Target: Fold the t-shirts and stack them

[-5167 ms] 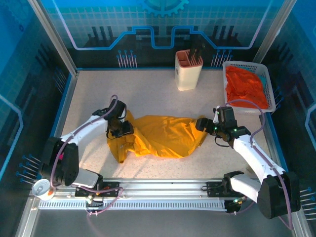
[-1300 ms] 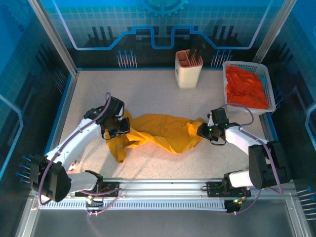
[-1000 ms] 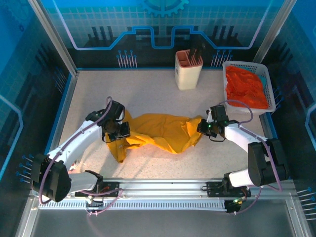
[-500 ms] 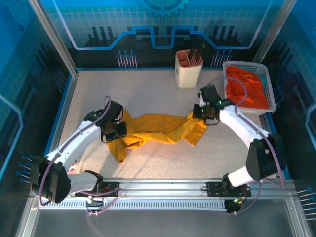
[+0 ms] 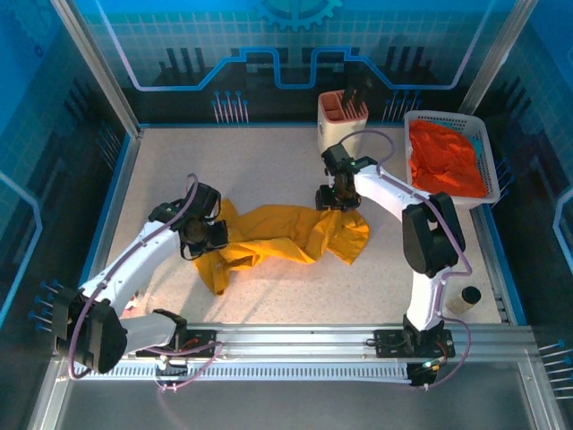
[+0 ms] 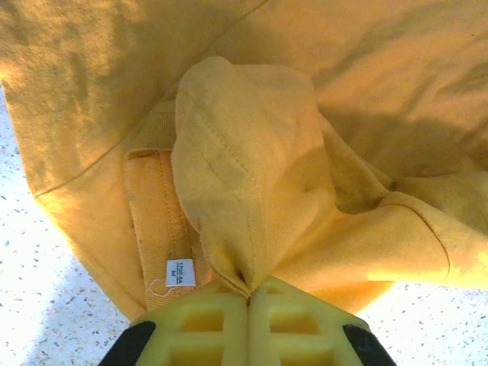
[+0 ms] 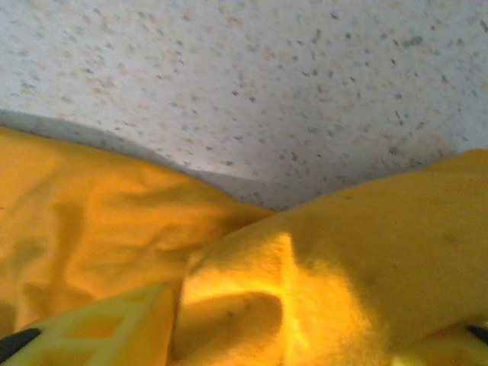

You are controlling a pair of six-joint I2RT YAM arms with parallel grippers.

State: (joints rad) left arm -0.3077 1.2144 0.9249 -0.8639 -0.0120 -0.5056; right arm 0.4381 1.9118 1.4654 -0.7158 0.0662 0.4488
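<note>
The mustard-yellow t-shirt [image 5: 286,235] lies bunched in a long ridge across the table's middle. My left gripper [image 5: 202,235] is shut on its left end; in the left wrist view the yellow pads [image 6: 249,293] pinch a fold of cloth [image 6: 252,152] beside the collar and its size label [image 6: 180,272]. My right gripper [image 5: 329,198] stands open over the shirt's right end, with loose cloth [image 7: 366,252] heaped between its spread fingers [image 7: 99,328]. The orange-red t-shirt [image 5: 445,158] lies crumpled in the white basket [image 5: 445,116].
A cream holder [image 5: 341,127] with dark utensils stands at the back, just behind my right arm. The basket sits at the back right corner. A small pale cup [image 5: 466,299] stands near the right front edge. Bare speckled table [image 5: 251,166] lies behind the shirt.
My right gripper swung back and to the left with the shirt's right end, folding it toward the middle, then opened. My left gripper closed on the left end, rising a little.
</note>
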